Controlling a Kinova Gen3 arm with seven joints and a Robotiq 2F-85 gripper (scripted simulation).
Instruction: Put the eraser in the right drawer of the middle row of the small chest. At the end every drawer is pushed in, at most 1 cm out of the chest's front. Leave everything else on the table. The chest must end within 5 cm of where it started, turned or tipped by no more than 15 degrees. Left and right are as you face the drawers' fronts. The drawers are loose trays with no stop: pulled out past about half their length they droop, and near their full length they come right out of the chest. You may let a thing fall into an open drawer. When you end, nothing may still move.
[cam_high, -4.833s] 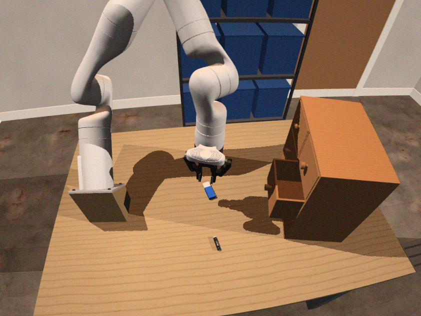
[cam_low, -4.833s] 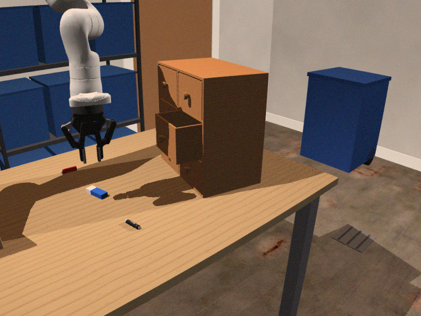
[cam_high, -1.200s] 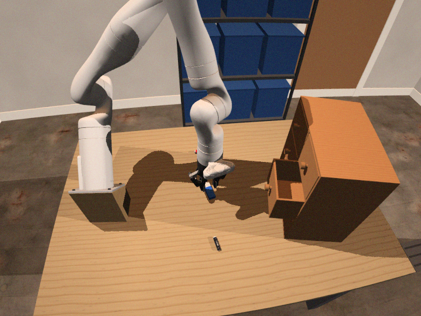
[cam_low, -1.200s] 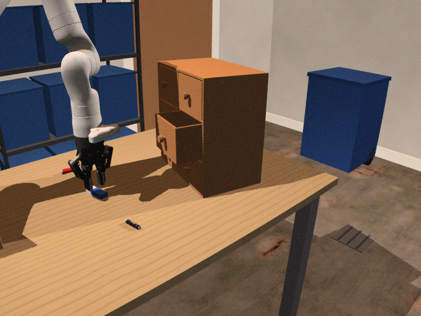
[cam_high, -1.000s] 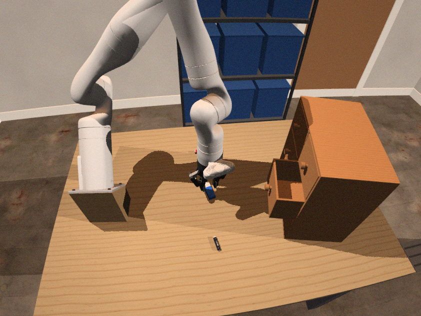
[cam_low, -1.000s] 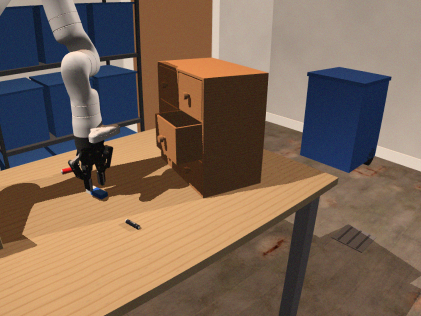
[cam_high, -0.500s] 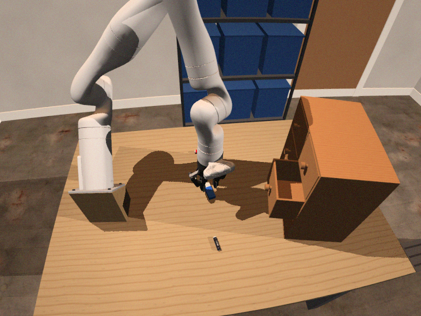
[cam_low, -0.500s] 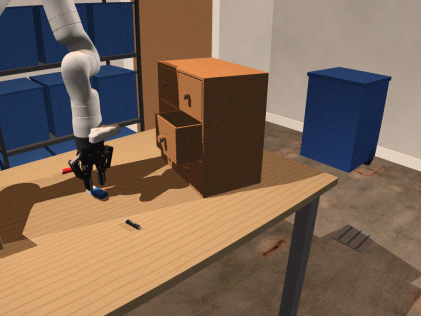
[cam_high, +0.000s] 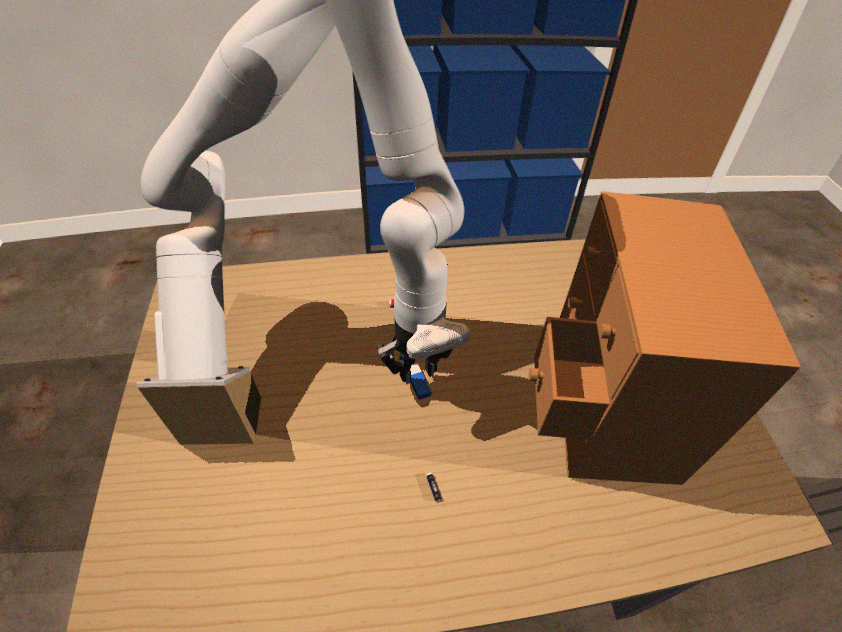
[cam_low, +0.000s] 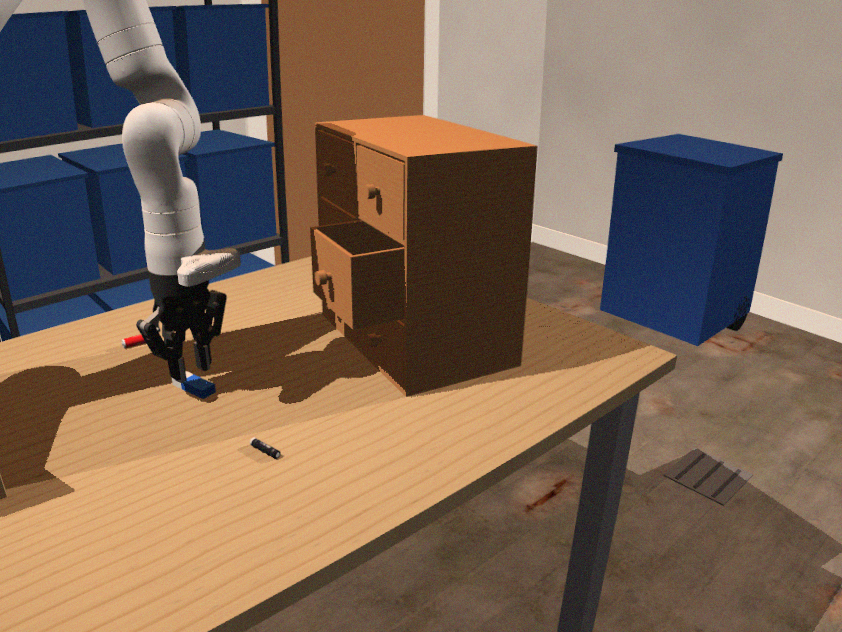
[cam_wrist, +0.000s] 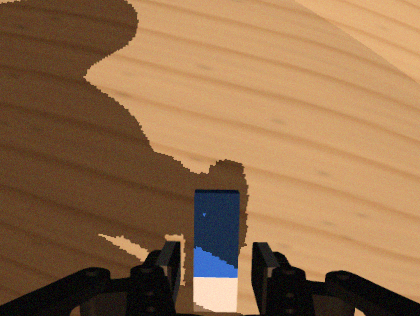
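Observation:
The eraser, blue with a white end, lies flat on the table. My gripper is partly open and low over it, pointing down. In the wrist view the fingers stand on either side of the eraser's rear part, with a gap on each side. The small chest stands upright to the right in the top and exterior views. Its right middle drawer is pulled partly out and looks level; its visible inside is empty. The other visible drawers look shut.
A small black cylinder lies on the table toward the front. A red item lies behind the gripper, partly hidden. The open drawer's knob sticks out toward the gripper's side.

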